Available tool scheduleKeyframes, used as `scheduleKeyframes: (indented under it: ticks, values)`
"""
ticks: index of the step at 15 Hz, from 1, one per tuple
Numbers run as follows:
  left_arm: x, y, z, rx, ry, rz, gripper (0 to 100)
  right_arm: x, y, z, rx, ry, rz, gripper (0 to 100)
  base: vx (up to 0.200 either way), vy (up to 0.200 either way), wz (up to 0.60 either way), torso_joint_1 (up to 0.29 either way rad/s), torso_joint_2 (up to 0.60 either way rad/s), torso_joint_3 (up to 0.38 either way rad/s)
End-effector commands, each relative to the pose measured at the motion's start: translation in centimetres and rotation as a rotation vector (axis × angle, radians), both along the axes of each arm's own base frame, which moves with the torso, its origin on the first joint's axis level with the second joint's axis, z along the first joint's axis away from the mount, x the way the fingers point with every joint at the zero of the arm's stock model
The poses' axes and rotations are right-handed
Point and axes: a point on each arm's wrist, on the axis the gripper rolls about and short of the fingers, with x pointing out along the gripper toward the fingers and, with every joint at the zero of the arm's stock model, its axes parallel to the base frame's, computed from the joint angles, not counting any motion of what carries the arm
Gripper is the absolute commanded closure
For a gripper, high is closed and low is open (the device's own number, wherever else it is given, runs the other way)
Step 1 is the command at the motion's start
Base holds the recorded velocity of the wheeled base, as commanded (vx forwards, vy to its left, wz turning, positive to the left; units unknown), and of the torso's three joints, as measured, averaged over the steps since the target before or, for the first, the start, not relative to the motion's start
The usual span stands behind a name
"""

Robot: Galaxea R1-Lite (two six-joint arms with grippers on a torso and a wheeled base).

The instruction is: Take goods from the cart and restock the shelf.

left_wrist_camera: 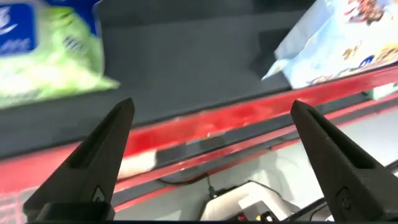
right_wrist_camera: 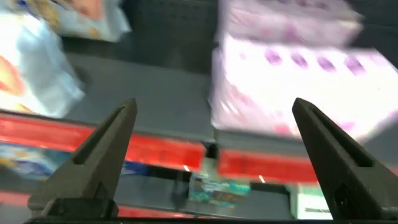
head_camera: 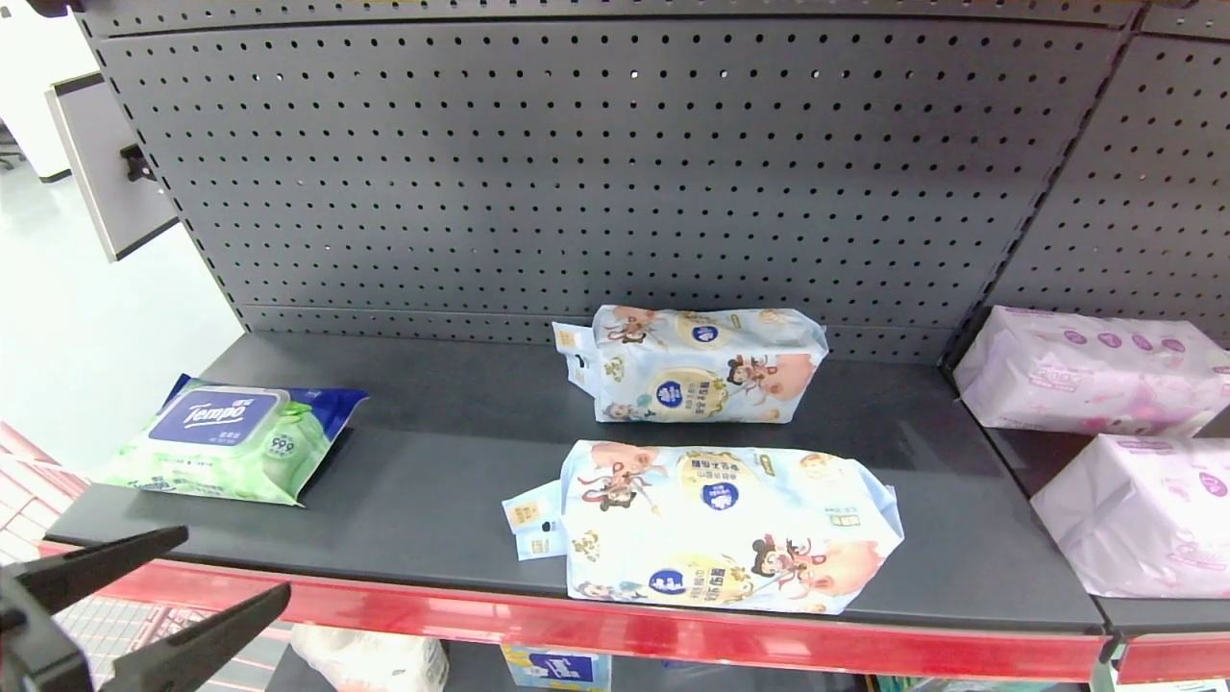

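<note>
Both pincers empty. Left pincer (head_camera: pixel 233 562) stood wide open, just off the front-left corner of the shelf (head_camera: pixel 452 461), level with its red front lip (head_camera: pixel 615 625). Right pincer (right_wrist_camera: pixel 214 102) was also spread wide, in front of the lip, facing the pink packs (right_wrist_camera: pixel 298 81) on the adjoining shelf section.

Goods on the shelf:
- green wipes pack (head_camera: pixel 231 437), front-left corner, close to the left edge
- front blue pack (head_camera: pixel 730 524), lying flat right at the front edge, near the middle
- rear blue pack (head_camera: pixel 701 365), against the back panel

Red wire mesh at lower left was probably the cart (head_camera: pixel 19 481).

Judgement: nothing was in hand, so the next item had yet to be fetched from the cart.

Risks:
1. The left pincer sat close to the lip. A sweep toward the cart could clip the lip or nudge the green wipes pack off the left edge.
2. The front blue pack had no margin at the front edge. A new item pushed in behind or beside it could tip it over the lip.
3. Soft, slippery wrappers may slide or bulge out of a grip that closes off-centre.
4. The right pincer was near the pink packs and could drag one forward if raised carelessly.
</note>
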Motion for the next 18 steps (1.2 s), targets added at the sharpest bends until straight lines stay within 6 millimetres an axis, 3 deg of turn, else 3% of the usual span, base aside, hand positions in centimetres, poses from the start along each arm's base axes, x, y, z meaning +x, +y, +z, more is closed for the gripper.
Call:
scheduleKeyframes:
  ticks: [1,2,4,7,8,9,14,18]
  values:
    - [-4.5,1.7,-0.6,0.005,-0.091,0.091,0,7.8,1.5,5.4,0.013,0.22,0.324,0,0.0,0.0,0.0,0.0,0.0,0.0]
    - [-5.7,2.2,-1.1,0.025,-0.091,0.143,0,9.6,2.4,5.2,0.024,0.29,0.45,0,0.0,0.0,0.0,0.0,0.0,0.0]
    - [-6.9,2.7,-1.5,0.039,-0.111,0.192,0,11.2,3.4,4.8,0.054,0.363,0.664,0,0.0,0.0,0.0,0.0,0.0,0.0]
    - [-7.4,3.1,-1.8,0.072,-0.151,0.273,0,15.0,4.7,4.7,0.063,0.434,0.826,0,0.0,0.0,0.0,0.0,0.0,0.0]
    - [-7.5,3.1,-1.7,0.072,-0.154,0.277,0,15.4,4.8,4.7,0.06,0.431,0.844,0,0.0,0.0,0.0,0.0,0.0,0.0]
    - [-7.8,3.2,-1.8,0.076,-0.158,0.295,0,17.2,5.3,4.4,0.025,0.41,0.921,0,0.0,0.0,0.0,0.0,0.0,0.0]
    - [-8.1,3.3,-1.8,0.113,-0.162,0.288,0,18.6,5.8,3.2,0.006,0.433,0.998,0,0.0,0.0,0.0,0.0,0.0,0.0]
    - [-8.2,3.4,-2.0,0.125,-0.163,0.288,0,19.8,5.7,4.0,0.025,0.425,0.957,0,0.0,0.0,0.0,0.0,0.0,0.0]
